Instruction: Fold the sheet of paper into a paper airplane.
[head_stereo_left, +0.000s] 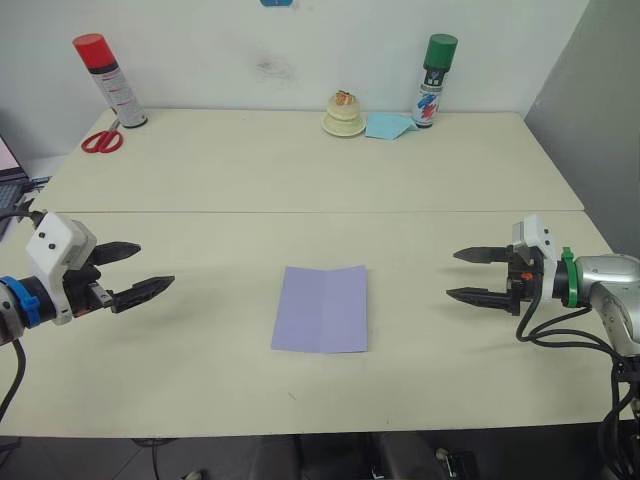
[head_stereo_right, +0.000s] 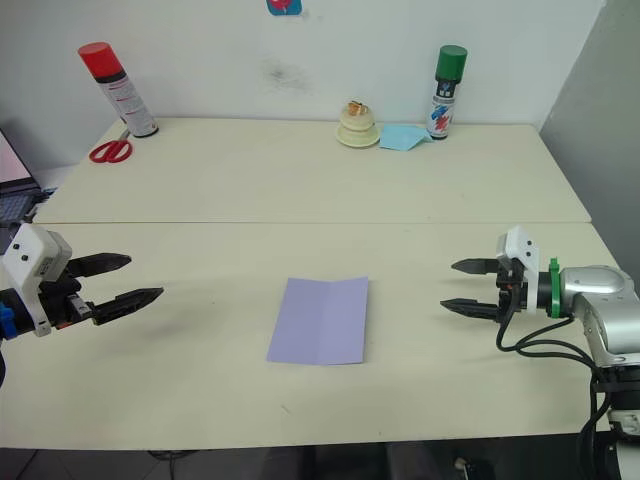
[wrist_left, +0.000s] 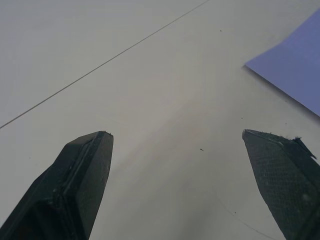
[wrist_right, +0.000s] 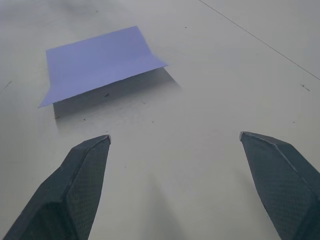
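The lavender sheet of paper lies flat on the cream table, near its front middle, with a centre crease running front to back. My left gripper hovers open to the left of the sheet, fingers pointing toward it, nothing between them. On the other side, my right gripper stands open at about the same distance, also aimed at the paper. The left wrist view catches one corner of the sheet. From the right wrist, the whole sheet shows ahead of the fingers, its near edge slightly lifted.
Along the table's back edge stand a red-capped spray can with red scissors beside it, a small cream tape holder, a light blue paper scrap and a green-capped spray can. A seam crosses the table.
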